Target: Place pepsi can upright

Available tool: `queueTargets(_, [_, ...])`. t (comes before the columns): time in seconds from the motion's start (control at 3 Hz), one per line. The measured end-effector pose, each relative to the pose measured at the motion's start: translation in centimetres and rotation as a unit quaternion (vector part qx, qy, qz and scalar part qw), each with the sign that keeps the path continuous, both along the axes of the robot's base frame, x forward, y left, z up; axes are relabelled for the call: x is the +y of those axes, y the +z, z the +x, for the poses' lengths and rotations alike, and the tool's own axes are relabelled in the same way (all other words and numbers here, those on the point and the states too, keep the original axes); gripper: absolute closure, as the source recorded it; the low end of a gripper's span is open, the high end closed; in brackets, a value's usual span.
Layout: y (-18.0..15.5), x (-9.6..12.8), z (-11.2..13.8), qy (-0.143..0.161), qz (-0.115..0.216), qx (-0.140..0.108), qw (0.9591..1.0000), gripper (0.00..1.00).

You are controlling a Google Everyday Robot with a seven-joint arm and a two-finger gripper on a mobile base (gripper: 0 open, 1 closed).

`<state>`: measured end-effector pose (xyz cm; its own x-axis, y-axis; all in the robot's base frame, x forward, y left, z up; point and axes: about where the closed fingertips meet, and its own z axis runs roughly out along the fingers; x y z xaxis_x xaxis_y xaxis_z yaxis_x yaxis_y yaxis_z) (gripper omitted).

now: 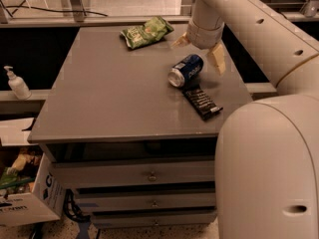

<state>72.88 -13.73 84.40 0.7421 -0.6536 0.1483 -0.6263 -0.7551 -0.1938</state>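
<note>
The pepsi can (185, 70) is dark blue with a silver end and lies on its side on the grey table (109, 93), right of centre, its silver end facing the front left. My gripper (199, 50) hangs just above and behind the can with its two pale fingers (217, 61) spread wide apart, one at each side. It is open and holds nothing. The can is not touched.
A flat black snack bar wrapper (202, 102) lies just in front of the can. A green crinkly snack bag (146, 32) lies at the table's back. My white arm fills the right side. A soap dispenser (17, 82) and a cardboard box (22, 193) are at the left.
</note>
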Motion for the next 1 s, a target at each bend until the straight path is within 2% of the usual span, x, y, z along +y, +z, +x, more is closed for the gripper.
queueTargets(0.67, [-1.4,2.7,-2.0,0.028,0.020,0.025,0.9991,0.00])
queueTargets(1.0, [-2.0,3.8,-2.0,0.049,0.008,0.025,0.9985,0.18])
